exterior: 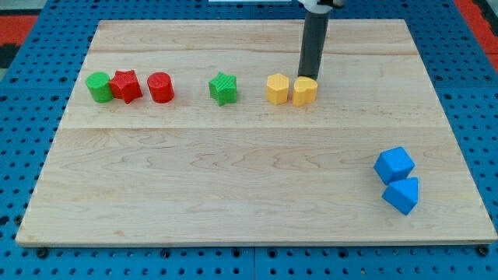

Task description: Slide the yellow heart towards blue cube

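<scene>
Two yellow blocks sit side by side, not quite touching, at the upper middle of the wooden board (233, 171). The right yellow block (304, 91) is the heart. My tip (309, 77) stands at the top edge of the right yellow block, touching or almost touching it. The blue cube (394, 165) lies far off at the lower right. A blue triangular block (401, 195) sits just below it, touching.
In the same row as the yellow blocks, to their left, stand a green star (223, 88), a red cylinder (160, 87), a red star (126, 85) and a green cylinder (99, 86). The board lies on a blue pegboard (23, 155).
</scene>
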You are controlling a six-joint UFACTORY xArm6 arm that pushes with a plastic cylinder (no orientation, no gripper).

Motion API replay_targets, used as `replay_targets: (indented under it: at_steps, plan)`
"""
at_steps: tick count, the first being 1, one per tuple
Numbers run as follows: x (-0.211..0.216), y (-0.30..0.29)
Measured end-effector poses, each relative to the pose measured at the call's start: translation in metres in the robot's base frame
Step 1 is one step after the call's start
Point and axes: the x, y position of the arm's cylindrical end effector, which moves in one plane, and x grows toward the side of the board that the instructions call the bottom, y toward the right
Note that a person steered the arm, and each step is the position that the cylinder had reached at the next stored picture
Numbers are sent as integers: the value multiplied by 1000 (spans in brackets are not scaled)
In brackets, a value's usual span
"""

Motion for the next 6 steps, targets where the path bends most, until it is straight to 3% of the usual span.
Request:
replay_targets:
  at_steps: [2, 4, 6]
  plan:
    - [32, -39]
    - [95, 53]
    - [102, 50]
